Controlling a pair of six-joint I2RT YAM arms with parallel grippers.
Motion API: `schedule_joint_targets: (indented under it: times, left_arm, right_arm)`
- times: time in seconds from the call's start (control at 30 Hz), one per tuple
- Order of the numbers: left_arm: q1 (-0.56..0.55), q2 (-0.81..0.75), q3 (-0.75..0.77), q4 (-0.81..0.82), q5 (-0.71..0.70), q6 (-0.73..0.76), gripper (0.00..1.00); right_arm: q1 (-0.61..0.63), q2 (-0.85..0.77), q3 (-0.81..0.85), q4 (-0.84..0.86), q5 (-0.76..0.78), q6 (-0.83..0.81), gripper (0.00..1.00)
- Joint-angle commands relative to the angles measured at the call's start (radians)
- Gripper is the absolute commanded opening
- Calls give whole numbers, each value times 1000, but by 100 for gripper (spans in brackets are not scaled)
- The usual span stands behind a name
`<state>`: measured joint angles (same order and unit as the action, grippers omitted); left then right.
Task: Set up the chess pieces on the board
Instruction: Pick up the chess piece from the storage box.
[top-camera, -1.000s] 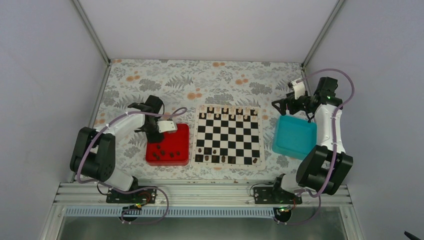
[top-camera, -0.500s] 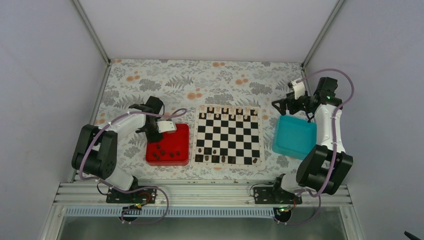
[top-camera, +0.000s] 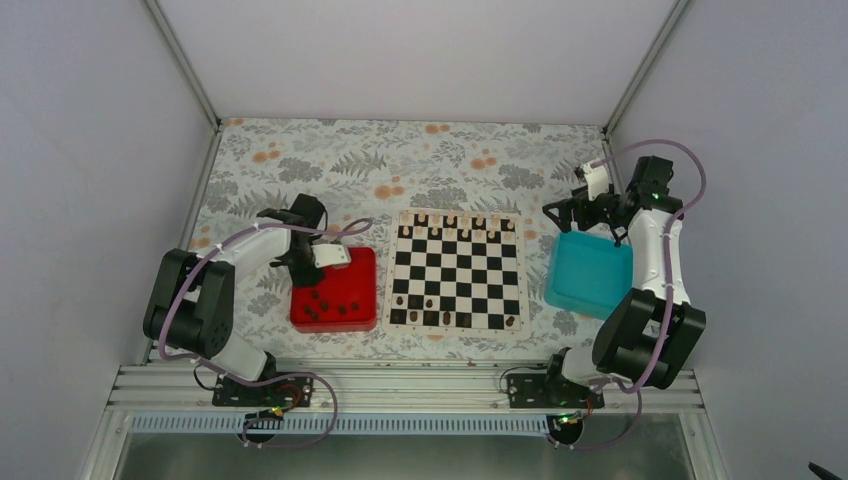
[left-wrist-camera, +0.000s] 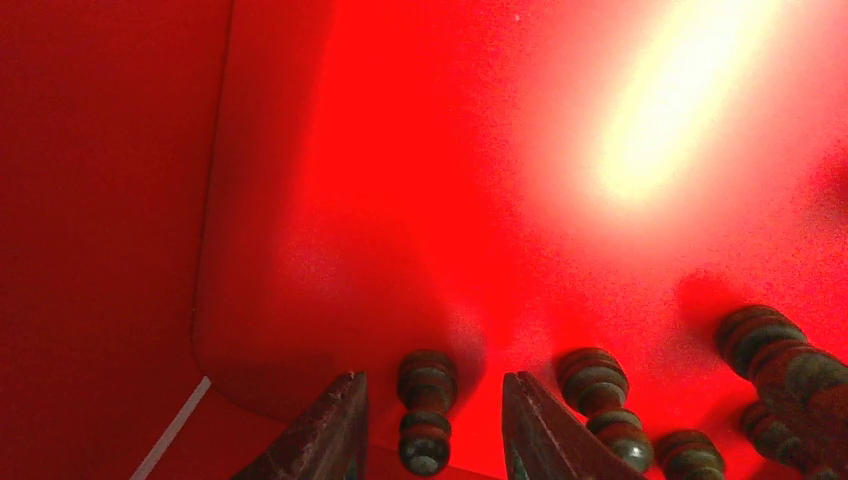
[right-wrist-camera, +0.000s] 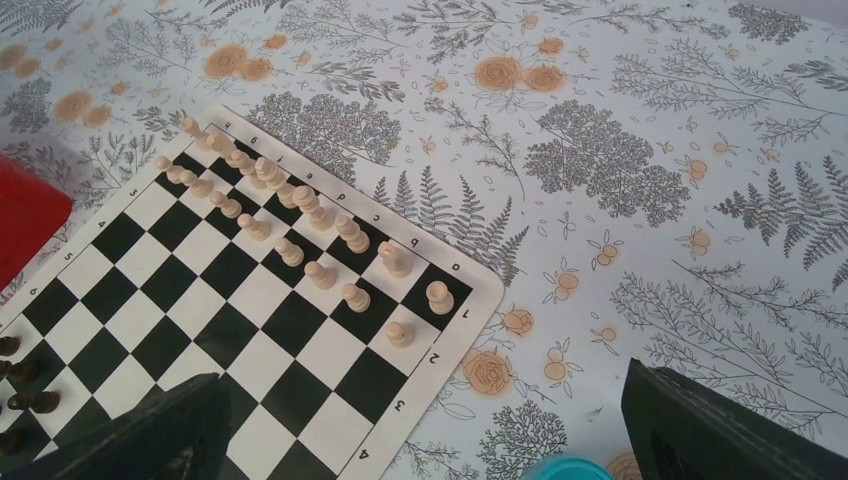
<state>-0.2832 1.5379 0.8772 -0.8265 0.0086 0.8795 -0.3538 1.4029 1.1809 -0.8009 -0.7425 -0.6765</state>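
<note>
In the left wrist view a dark chess piece (left-wrist-camera: 425, 405) lies on its side on the red tray's floor (left-wrist-camera: 400, 200). My left gripper (left-wrist-camera: 430, 388) straddles it, open, with a gap showing on each side between the piece and the fingers (left-wrist-camera: 335, 430). More dark pieces (left-wrist-camera: 600, 395) lie to its right. From above, the left gripper (top-camera: 306, 268) is down in the red tray (top-camera: 362, 268). The board (top-camera: 457, 268) holds a few dark pieces (top-camera: 430, 302) on its near rows. My right gripper (right-wrist-camera: 422, 378) hangs wide open and empty past the board's corner (right-wrist-camera: 470, 290).
Pale pieces (top-camera: 455, 222) fill the board's far rows (right-wrist-camera: 300, 215). A teal tray (top-camera: 590, 275) sits right of the board, under the right gripper (top-camera: 562, 210). White walls and aluminium posts enclose the floral table.
The left gripper has eased slightly down and toward the near left inside the red tray, its jaws a touch narrower. The right arm has stayed put.
</note>
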Motion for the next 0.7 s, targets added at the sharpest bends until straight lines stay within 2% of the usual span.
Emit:
schedule_joint_targets:
  times: [0.0, 0.17, 0.4, 0.67]
  left_arm:
    - [8, -22, 21, -48, -7, 15, 34]
    - [7, -30, 21, -64, -39, 35, 29]
    - [-1, -49, 37, -90, -49, 95, 28]
    - [-19, -19, 22, -68, -72, 88, 28]
  right_arm:
    - [8, 5, -10, 11, -2, -4, 100]
    - [9, 4, -13, 11, -3, -6, 100]
    - [8, 1, -18, 9, -1, -11, 100]
    - [8, 1, -22, 11, -3, -12, 100]
